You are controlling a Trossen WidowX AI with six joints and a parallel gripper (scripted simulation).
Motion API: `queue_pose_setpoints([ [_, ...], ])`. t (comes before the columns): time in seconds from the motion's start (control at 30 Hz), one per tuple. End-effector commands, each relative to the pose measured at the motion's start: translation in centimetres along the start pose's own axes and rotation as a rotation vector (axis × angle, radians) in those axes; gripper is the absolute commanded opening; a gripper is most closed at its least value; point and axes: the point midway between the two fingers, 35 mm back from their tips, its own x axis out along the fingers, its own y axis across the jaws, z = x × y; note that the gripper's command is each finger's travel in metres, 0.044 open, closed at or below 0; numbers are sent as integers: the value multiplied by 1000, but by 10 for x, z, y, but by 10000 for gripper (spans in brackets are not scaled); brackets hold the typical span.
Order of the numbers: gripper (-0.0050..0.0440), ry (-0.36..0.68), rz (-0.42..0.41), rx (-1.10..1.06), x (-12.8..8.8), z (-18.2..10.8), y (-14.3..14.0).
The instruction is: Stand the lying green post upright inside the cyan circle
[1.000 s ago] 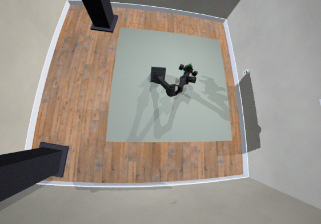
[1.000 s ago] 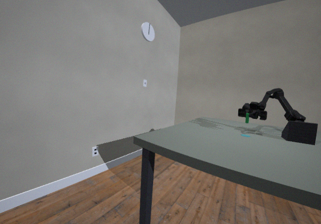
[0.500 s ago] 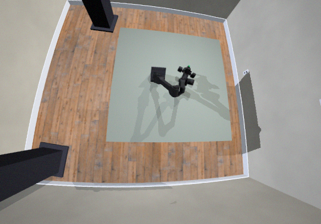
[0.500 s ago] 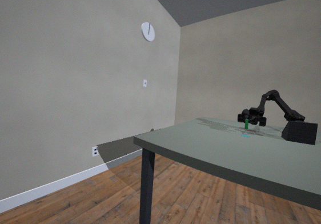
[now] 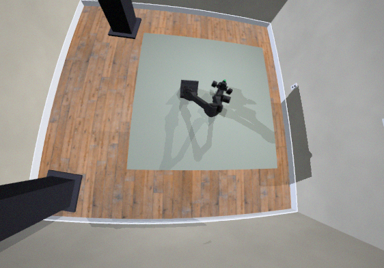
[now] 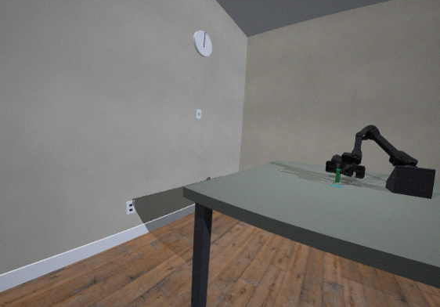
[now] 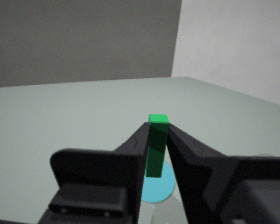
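Note:
The green post (image 7: 156, 145) stands upright between my fingers. My gripper (image 7: 156, 127) is shut on it near its top end. The cyan circle (image 7: 156, 187) lies on the grey table right below the post. In the exterior view the post (image 6: 337, 175) hangs upright just above the cyan circle (image 6: 336, 186), with my gripper (image 6: 340, 169) low over the table. I cannot tell whether its base touches the table. In the overhead view only the post's green top (image 5: 224, 81) shows at my gripper (image 5: 223, 85).
The arm's black base (image 6: 411, 181) stands on the table to the right of the circle. The table's near edge (image 6: 305, 232) is well away from the circle. Two black posts (image 5: 116, 7) stand at the floor's corners.

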Motion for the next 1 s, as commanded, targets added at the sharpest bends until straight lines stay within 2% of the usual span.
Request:
queue_pose_setpoints([
  [0.0, 22, -1, 3, 1, 3, -6, 1],
  [0.27, 22, 2, 1, 2, 9, -16, 1],
  [0.7, 22, 2, 1, 2, 9, -16, 1],
  [0.9, 167, 2, 1, 2, 9, -16, 1],
  [0.97, 167, 2, 1, 2, 9, -16, 1],
])
